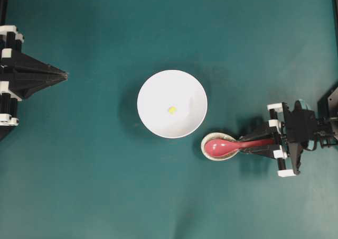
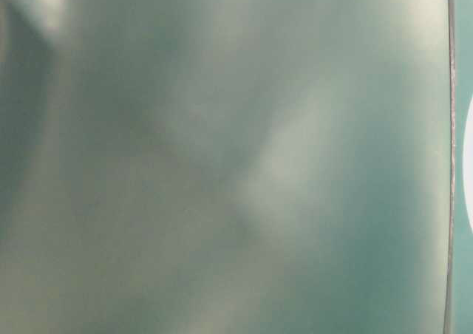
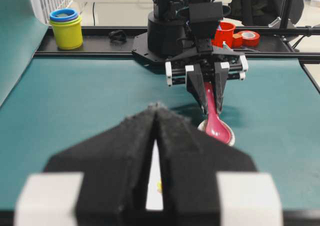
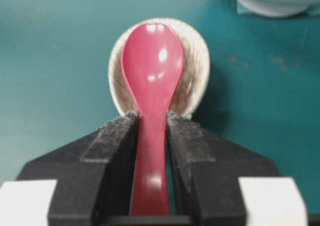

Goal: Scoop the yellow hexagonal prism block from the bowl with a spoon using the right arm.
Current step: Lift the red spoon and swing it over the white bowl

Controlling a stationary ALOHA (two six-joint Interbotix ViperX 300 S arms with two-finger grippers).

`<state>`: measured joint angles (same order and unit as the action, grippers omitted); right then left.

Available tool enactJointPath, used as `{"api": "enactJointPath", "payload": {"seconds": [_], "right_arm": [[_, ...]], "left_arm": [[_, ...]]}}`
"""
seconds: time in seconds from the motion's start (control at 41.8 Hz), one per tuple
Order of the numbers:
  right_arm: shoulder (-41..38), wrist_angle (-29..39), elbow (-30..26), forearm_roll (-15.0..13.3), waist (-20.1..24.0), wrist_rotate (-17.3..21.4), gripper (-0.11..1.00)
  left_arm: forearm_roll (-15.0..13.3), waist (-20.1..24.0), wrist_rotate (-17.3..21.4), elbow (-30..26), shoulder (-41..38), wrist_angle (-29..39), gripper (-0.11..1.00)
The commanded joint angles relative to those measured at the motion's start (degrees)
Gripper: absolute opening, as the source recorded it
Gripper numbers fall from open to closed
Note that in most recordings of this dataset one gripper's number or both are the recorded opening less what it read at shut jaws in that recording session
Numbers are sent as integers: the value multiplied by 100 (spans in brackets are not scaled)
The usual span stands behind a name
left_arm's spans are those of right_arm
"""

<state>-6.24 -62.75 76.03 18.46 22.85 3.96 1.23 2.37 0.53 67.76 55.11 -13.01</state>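
The white bowl (image 1: pixel 148 93) stands mid-table with the tiny yellow hexagonal prism block (image 1: pixel 172 110) lying inside it. To its lower right, the red-pink spoon (image 1: pixel 222 146) rests with its scoop in a small speckled beige dish (image 1: pixel 206 150). My right gripper (image 1: pixel 252 143) is down at the spoon's handle. In the right wrist view its fingertips (image 4: pixel 125 123) press the handle of the spoon (image 4: pixel 152 61) from both sides, so the right gripper (image 4: pixel 151 117) is shut on it. My left gripper (image 1: pixel 66 76) sits shut at the far left, pointing toward the bowl. The block (image 3: pixel 159 186) peeks through its fingers.
Behind the table's far rail in the left wrist view stand a yellow cup stack with a blue top (image 3: pixel 66 28), a red cup (image 3: pixel 225 33) and a tape roll (image 3: pixel 248 37). The table-level view is mostly a blurred teal surface, with a bit of the white bowl at its right edge.
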Motion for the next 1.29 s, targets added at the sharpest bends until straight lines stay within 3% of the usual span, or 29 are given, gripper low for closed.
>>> {"api": "enactJointPath", "payload": {"seconds": [0.0,0.144,0.383,0.694,0.981,1.268], "right_arm": [[360,132,-9,18,18,-26,25],[870,571,-35,18,18,-123,25],[1925,1723,-246,18,-141,-598,25],[3146,4324,-1063,0,-1134,-826,25],[3226,6662,-2215,-79,-2101,-800,25],[2777,8385,-3226,-79,-2654,-729,25]], "left_arm": [[18,0,0,-88,-53,-26,0],[9,9,0,-88,-44,-26,0],[18,9,0,-88,-53,-18,0],[18,0,0,-88,-53,-18,0],[18,9,0,-88,-53,-18,0],[18,9,0,-88,-53,-26,0]]}}
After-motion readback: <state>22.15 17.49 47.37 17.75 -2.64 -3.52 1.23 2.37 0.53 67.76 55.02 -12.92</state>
